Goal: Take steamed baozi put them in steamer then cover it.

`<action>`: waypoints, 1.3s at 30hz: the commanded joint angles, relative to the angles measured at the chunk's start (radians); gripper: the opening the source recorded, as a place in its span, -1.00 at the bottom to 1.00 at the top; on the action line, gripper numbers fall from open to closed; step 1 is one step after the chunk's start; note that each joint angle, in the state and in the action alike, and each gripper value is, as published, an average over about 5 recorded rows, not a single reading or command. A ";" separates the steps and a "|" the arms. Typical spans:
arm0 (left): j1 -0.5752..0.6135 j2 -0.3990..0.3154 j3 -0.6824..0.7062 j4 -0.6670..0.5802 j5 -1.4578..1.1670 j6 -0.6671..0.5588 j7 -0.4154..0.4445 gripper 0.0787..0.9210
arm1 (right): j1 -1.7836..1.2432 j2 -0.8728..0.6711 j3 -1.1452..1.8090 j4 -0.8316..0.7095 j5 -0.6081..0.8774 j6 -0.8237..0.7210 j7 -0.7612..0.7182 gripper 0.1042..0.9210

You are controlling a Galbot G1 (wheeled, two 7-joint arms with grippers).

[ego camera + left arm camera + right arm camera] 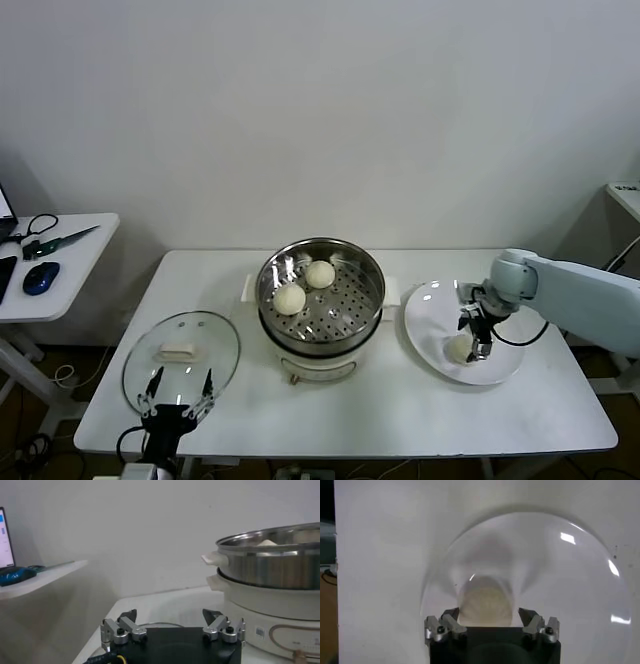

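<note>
White table against a bare wall: on the plate (430,320) near its right edge, the right gripper (476,338) straddles a baozi (459,348), jaws open, not yet gripping; the left gripper (178,398) idles open.

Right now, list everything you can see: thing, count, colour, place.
baozi in steamer: two, cream-white, on the perforated tray.
baozi on plate: one, cream-white, between the right gripper's fingers.
steamer: one, steel on cream base, table centre.
plate: one, white, right of steamer.
glass lid: one, clear, left of steamer.
table: one, white.
side desk: one, white, far left, holding a blue mouse.
left gripper: open, near the lid.
right gripper: straddling the plate baozi.
</note>
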 commanded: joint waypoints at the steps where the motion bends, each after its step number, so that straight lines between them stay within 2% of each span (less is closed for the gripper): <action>1: 0.000 -0.001 0.001 0.001 0.000 0.000 0.001 0.77 | -0.027 0.008 0.020 -0.016 -0.020 -0.002 -0.002 0.62; 11: 0.001 -0.004 0.001 0.000 0.003 -0.001 0.000 0.77 | -0.020 0.013 0.018 -0.015 -0.026 0.000 -0.021 0.45; 25: 0.006 -0.015 0.005 -0.008 0.009 0.001 -0.005 0.77 | 0.035 0.001 0.017 0.015 -0.036 0.029 -0.044 0.41; 31: 0.007 -0.015 0.006 -0.019 0.009 0.006 -0.005 0.77 | 0.289 0.019 -0.107 0.095 -0.006 0.084 -0.087 0.40; 39: 0.010 -0.015 0.014 -0.034 0.010 0.011 -0.005 0.77 | 0.730 0.180 -0.263 0.162 0.108 0.213 -0.149 0.41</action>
